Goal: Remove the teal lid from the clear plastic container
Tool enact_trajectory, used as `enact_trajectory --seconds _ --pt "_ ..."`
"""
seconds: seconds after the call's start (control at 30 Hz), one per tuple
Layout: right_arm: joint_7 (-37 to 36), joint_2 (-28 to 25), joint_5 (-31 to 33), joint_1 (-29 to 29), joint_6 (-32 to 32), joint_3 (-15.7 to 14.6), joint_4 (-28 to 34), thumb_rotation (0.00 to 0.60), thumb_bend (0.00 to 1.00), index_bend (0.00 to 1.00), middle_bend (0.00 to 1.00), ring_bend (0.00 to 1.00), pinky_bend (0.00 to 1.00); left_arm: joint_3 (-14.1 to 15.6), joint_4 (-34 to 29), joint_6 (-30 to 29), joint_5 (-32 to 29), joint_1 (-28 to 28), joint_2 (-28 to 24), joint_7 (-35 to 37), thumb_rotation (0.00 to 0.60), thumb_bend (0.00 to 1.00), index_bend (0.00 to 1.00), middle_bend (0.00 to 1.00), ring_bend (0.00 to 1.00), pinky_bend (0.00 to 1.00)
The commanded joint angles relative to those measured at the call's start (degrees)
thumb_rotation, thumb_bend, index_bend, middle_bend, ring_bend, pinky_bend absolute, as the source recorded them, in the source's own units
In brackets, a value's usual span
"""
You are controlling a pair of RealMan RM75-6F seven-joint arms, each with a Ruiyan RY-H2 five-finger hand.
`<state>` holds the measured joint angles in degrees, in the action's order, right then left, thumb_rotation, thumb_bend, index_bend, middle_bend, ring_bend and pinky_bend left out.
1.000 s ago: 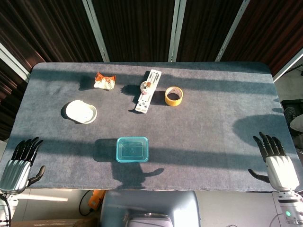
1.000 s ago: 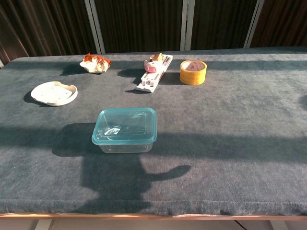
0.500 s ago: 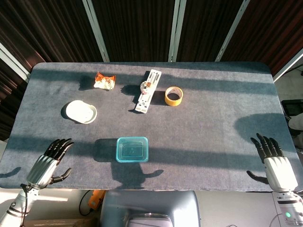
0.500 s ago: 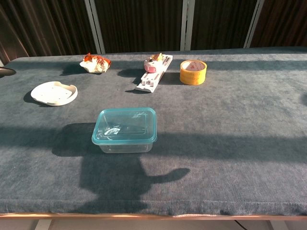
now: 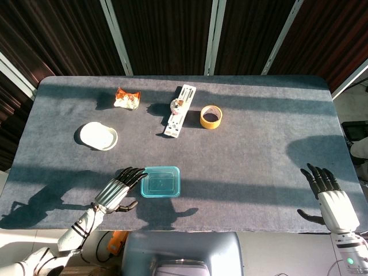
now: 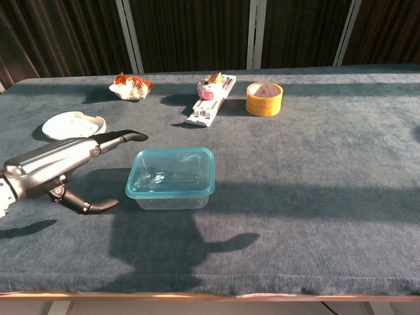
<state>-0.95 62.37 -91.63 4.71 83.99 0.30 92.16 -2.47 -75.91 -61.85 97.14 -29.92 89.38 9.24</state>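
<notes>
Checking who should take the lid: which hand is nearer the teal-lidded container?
Left. The left hand is open right beside the container, not touching it; the right hand is open at the table's far right edge.

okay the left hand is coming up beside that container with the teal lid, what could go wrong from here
The left hand is open beside the clear container, not yet touching it. Nothing braces the container: the right hand is far off at the table edge, so pulling the teal lid may lift or slide the whole box. The lid sits flush with only a thin rim, so fingers may slip off it.
</notes>
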Motion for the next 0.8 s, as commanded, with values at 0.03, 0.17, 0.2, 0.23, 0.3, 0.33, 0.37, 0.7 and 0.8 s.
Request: enact_trajectory --seconds 0.03,0.17,0.2,0.23,0.3,0.33,0.37,0.7,0.8 --pt "-0.32 -0.19 -0.08 -0.05 0.13 -0.05 0.03 0.600 0.23 0.00 0.00 0.00 0.00 -1.11 1.39 0.36 -1.35 -1.36 2.27 -1.98 0.600 0.28 0.00 0.00 0.00 0.00" --pt "-0.53 -0.32 -0.12 -0.02 0.02 -0.14 0.07 0.600 0.23 0.00 0.00 0.00 0.00 -1.36 1.12 1.60 -2.44 -2.77 3.49 -3.14 0.600 0.28 0.00 0.00 0.00 0.00" --pt "-0.56 -0.37 -0.10 -0.01 -0.03 -0.18 0.11 0.600 0.23 0.00 0.00 0.00 0.00 -1.40 0.94 2.11 -2.80 -3.19 3.78 -3.84 0.600 0.28 0.00 0.00 0.00 0.00" --pt "-0.59 -0.41 -0.11 -0.02 -0.06 -0.22 0.13 0.600 0.23 0.00 0.00 0.00 0.00 -1.43 0.85 2.57 -3.13 -3.51 3.98 -4.52 0.600 0.28 0.00 0.00 0.00 0.00" --pt "-0.73 -0.51 -0.10 -0.03 -0.04 -0.24 0.20 0.600 0.23 0.00 0.00 0.00 0.00 -1.55 0.40 4.22 -4.32 -4.31 4.33 -5.99 0.600 0.28 0.00 0.00 0.00 0.00" --pt "-0.78 -0.56 -0.11 -0.07 0.01 -0.26 0.21 0.600 0.23 0.00 0.00 0.00 0.00 -1.59 0.16 4.97 -4.88 -4.64 4.39 -6.65 0.600 0.28 0.00 0.00 0.00 0.00" --pt "-0.86 -0.60 -0.15 -0.11 0.11 -0.27 0.23 0.600 0.23 0.00 0.00 0.00 0.00 -1.68 -0.18 5.82 -5.65 -5.02 4.49 -7.44 0.600 0.28 0.00 0.00 0.00 0.00" --pt "-1.39 -0.95 -0.37 -0.20 0.21 -0.48 0.25 0.600 0.23 0.00 0.00 0.00 0.00 -3.23 -0.26 10.43 -11.12 -7.96 5.62 -10.07 0.600 0.28 0.00 0.00 0.00 0.00" --pt "-1.39 -1.00 -0.34 -0.21 0.17 -0.51 0.23 0.600 0.23 0.00 0.00 0.00 0.00 -3.43 -0.05 11.16 -12.48 -8.42 5.47 -10.61 0.600 0.27 0.00 0.00 0.00 0.00"
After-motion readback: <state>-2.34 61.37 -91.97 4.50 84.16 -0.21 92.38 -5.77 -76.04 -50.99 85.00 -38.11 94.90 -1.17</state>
